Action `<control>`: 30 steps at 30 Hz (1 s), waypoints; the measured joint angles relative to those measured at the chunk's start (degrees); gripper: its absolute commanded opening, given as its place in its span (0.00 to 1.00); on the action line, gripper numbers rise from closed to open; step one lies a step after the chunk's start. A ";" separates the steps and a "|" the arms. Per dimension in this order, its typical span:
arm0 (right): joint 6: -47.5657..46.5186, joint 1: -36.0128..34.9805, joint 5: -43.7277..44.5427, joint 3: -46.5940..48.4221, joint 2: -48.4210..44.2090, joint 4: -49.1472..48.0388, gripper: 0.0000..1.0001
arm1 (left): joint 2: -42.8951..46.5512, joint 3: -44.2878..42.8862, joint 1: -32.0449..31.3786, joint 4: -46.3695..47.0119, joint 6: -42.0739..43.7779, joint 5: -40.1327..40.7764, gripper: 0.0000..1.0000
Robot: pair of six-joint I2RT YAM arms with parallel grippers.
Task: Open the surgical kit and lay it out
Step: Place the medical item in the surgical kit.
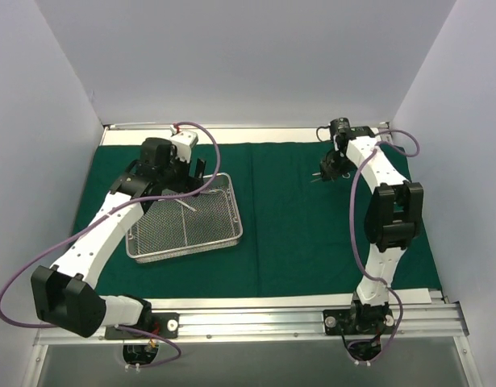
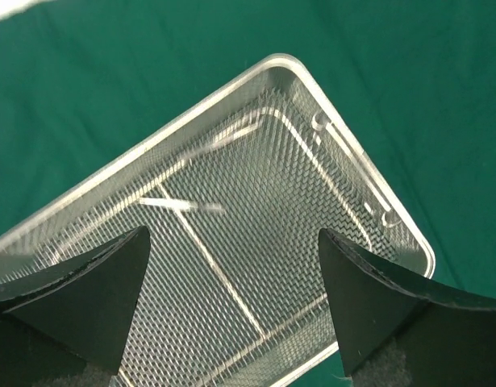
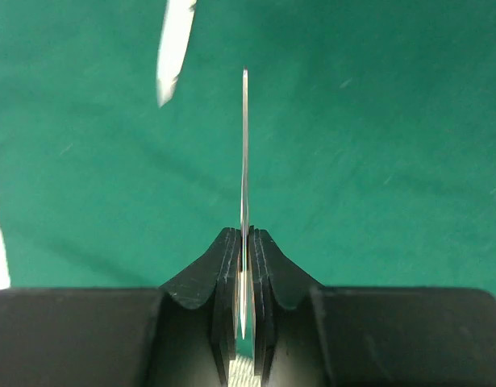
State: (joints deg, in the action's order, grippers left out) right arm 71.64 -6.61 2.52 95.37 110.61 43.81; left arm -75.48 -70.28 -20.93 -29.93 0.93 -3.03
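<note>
Nearest the arm bases, the dark green drape (image 1: 312, 242) is already spread flat, so the opening part looks done. On its L half sits the wire-mesh tray (image 1: 183, 251) w/ thin instruments (image 2: 179, 204) lying inside, not yet laid out. The L gripper (image 2: 231, 242) hovers just above the tray, jaws wide apart, nothing in them. Further back on the R, the R gripper (image 3: 244, 238) is clamped on a slim metal tool (image 3: 244, 145) over bare cloth, prob. due to be set down there. Partway through, I'd say.
</note>
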 measured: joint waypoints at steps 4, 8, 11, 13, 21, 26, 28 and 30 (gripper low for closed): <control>0.55 0.90 3.02 0.33 4.44 1.01 0.00 | -0.68 0.00 0.57 -2.43 -3.52 0.98 0.94; 1.03 1.77 6.54 4.46 8.41 3.76 0.00 | -0.50 -0.13 1.73 -3.28 -7.65 2.32 0.94; 2.32 2.16 8.50 7.28 10.58 4.55 0.00 | -0.57 -0.26 3.26 -4.26 -9.81 3.28 0.94; 3.28 2.40 9.16 7.61 11.21 5.05 0.00 | -0.81 -0.50 4.13 -4.87 -10.67 3.78 0.94; 5.97 2.51 10.14 7.96 14.80 6.56 0.00 | -1.42 -1.03 5.03 -5.51 -11.50 4.70 0.94; 7.39 2.51 10.10 8.09 16.44 6.45 0.00 | -2.49 -1.14 5.81 -5.55 -12.55 5.22 0.94; 7.91 2.51 10.05 8.20 16.90 6.23 0.00 | -3.13 -1.29 6.05 -5.57 -12.96 5.75 0.94; 8.31 2.54 10.01 8.31 17.25 6.10 0.00 | -3.63 -1.38 6.29 -5.64 -13.68 6.29 0.94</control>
State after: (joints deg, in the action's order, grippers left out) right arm 79.94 -4.08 12.53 103.68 127.85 49.91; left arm -79.11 -71.66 -14.63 -35.57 -12.75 3.27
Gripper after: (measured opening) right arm 0.085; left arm 0.938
